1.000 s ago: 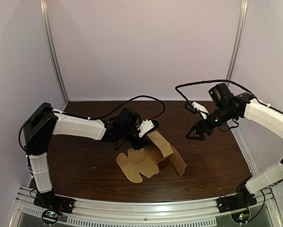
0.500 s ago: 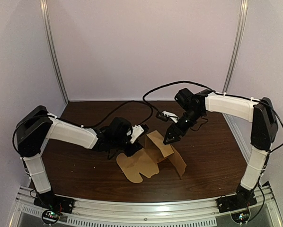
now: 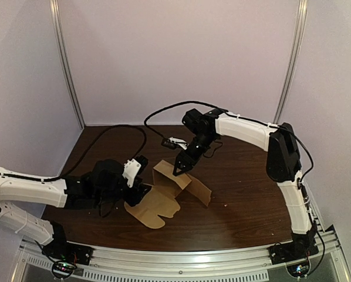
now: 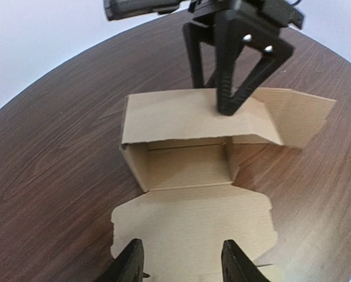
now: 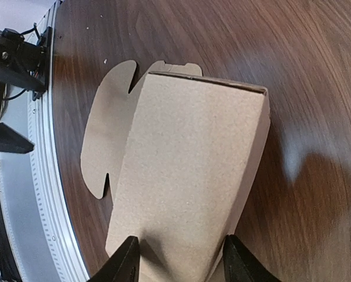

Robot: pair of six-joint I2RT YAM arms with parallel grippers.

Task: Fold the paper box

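Currently the paper box (image 3: 175,187) lies on the table (image 3: 246,194) between both arms, its flat lid flap (image 4: 193,223) reaching toward the spread left pincer (image 3: 141,191), while the spread right pincer (image 3: 178,170), nearer the raised back panel (image 4: 181,114), appears to touch it from behind.

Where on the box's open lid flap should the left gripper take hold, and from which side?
Probably the free tabbed edge of the lid flap, from the near side: that thin edge faces the open left gripper, and the hinge lies beyond.
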